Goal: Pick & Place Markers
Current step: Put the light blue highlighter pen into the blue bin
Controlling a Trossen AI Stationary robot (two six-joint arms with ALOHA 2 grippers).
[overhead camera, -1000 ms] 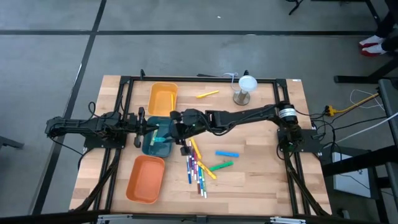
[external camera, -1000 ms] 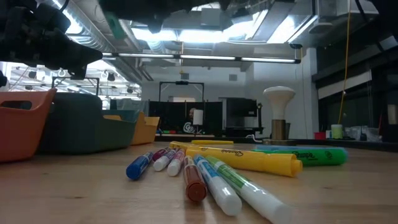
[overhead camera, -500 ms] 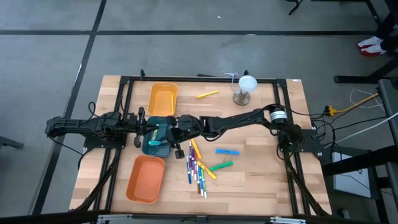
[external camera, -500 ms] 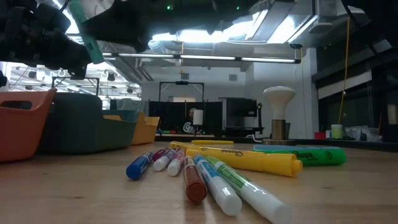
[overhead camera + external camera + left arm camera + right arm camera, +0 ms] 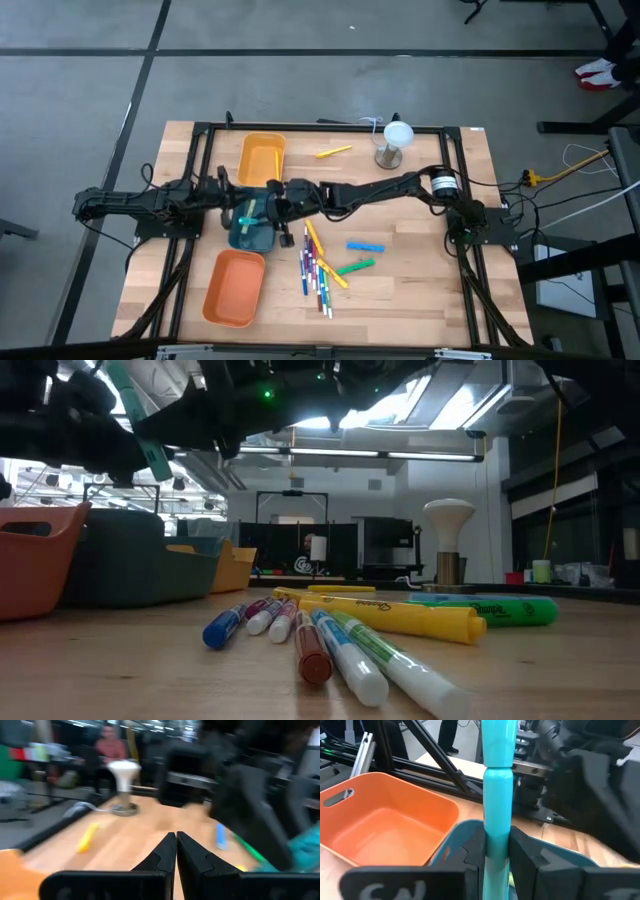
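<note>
Teal marker (image 5: 498,795) clamped mid-barrel in right gripper (image 5: 497,851), over teal tray (image 5: 240,236).
Likely light, rigid, slick; central hold suits. Left gripper (image 5: 175,851) closed, empty.

Even overhead light falls on the table (image 5: 420,270), shadows faint. In the low view, bright ceiling panels (image 5: 320,420) glare behind the dark silhouetted arms. The left wrist view is motion-blurred beyond the left gripper (image 5: 176,851). The right wrist view is sharp at the right gripper (image 5: 497,851), soft beyond.

Both arms crowd teal tray (image 5: 243,238), markers on wood right
</note>
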